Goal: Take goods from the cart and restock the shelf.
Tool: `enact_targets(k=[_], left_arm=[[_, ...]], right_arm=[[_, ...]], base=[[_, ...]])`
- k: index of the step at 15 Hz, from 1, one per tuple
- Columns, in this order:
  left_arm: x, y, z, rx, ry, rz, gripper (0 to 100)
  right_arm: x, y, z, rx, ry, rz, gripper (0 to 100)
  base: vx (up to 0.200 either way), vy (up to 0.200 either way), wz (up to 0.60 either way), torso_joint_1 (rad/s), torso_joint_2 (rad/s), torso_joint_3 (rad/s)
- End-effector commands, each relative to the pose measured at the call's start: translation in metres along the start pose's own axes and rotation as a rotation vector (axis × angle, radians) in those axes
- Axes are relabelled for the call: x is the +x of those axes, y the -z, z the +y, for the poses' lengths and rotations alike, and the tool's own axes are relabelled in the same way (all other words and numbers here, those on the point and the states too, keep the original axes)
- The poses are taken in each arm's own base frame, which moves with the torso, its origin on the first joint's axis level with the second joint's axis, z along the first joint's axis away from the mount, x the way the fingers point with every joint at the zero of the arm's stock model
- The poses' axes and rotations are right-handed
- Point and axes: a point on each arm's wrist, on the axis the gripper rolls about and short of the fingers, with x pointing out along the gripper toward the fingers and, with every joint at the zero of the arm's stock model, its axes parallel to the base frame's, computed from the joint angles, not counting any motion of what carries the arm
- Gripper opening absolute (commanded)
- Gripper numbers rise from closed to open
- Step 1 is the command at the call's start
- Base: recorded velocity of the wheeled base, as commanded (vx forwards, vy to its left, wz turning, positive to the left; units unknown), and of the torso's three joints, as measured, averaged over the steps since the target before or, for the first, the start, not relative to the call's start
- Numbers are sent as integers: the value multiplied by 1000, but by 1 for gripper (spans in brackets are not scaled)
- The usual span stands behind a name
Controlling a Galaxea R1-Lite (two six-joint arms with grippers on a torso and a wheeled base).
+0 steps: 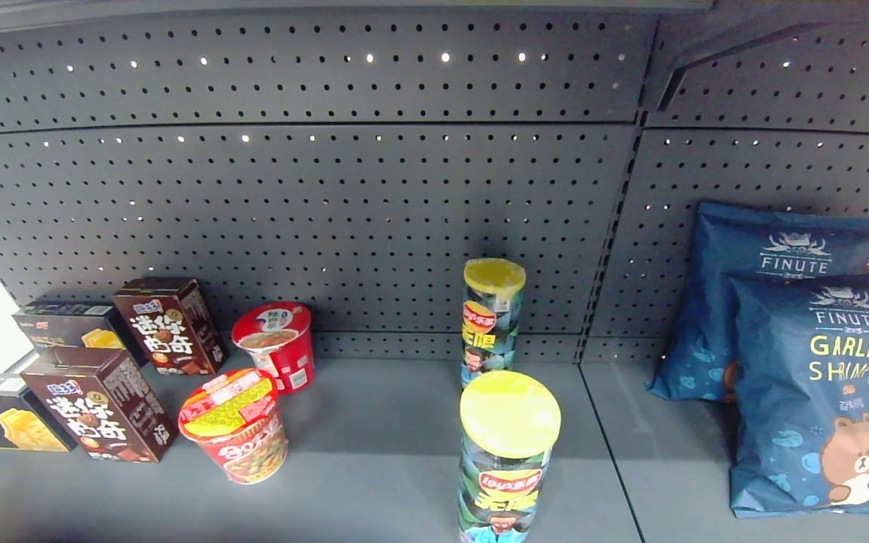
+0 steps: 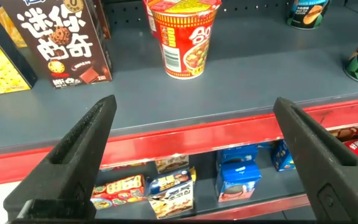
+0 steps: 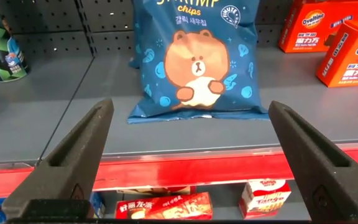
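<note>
The grey shelf [image 1: 374,452] spans the scene at working height, backed by a perforated panel [image 1: 329,211] and fronted by a red lip [image 2: 197,134]. At the right, two blue chip bags [image 1: 819,392] lean one before the other against the panel. Near the middle, two tall chip cans stand upright in a file, the near can [image 1: 508,460] close to the lip and the far can [image 1: 492,317] by the panel. At the left sit two brown boxes [image 1: 106,411], two dark boxes [image 1: 4,418] beyond them, and two noodle cups [image 1: 234,426]. The left tool [image 2: 194,104] hangs just in front of the lip facing the near cup, released and holding nothing; the right tool [image 3: 191,107] faces the near bag, likewise spread wide and empty, so a fresh item probably has yet to be fetched from the cart. The likeliest mishap is a knock: the near can is tall, narrow and close to the edge, so an arm swinging in could send it off the shelf, and a wide-spread finger could catch the lip on entry. The best open room is the bare stretch between the cups and the cans, running from lip to panel; the strip between the cans and the bags is narrower.
</note>
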Motion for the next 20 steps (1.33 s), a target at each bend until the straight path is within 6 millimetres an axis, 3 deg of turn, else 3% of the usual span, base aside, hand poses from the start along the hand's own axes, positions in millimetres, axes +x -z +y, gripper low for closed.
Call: enact_targets(k=[1,20], left_arm=[[0,0,0,-1,1,3,100],[0,0,0,7,3,5,100]], right_arm=[[0,0,0,-2,-1,2,100],[0,0,0,-13,-7,2,100]], base=[[0,0,0,0,0,0],[-21,0,0,0,1,0]])
